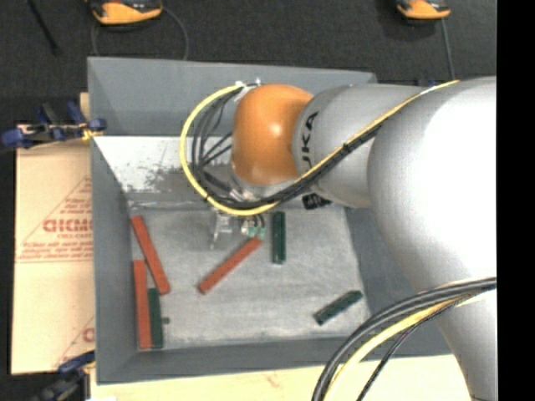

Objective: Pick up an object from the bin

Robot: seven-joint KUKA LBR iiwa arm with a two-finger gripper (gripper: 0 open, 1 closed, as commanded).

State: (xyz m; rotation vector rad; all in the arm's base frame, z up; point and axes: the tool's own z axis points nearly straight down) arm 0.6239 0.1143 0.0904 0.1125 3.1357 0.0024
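My gripper (227,229) hangs below the orange wrist cover, low over the bin's middle. Its metal fingers stand just left of the upper end of an orange-red stick (228,267) that lies slanted on the floor. A dark green stick (277,237) lies upright just to the right of that end. Nothing shows between the fingers, and the gap between them is too hidden to judge.
Two more orange-red sticks (150,253) (141,304) and a dark green stick (155,316) lie along the bin's left wall. Another dark green stick (338,307) lies slanted near the front right. The arm covers the bin's right and back parts.
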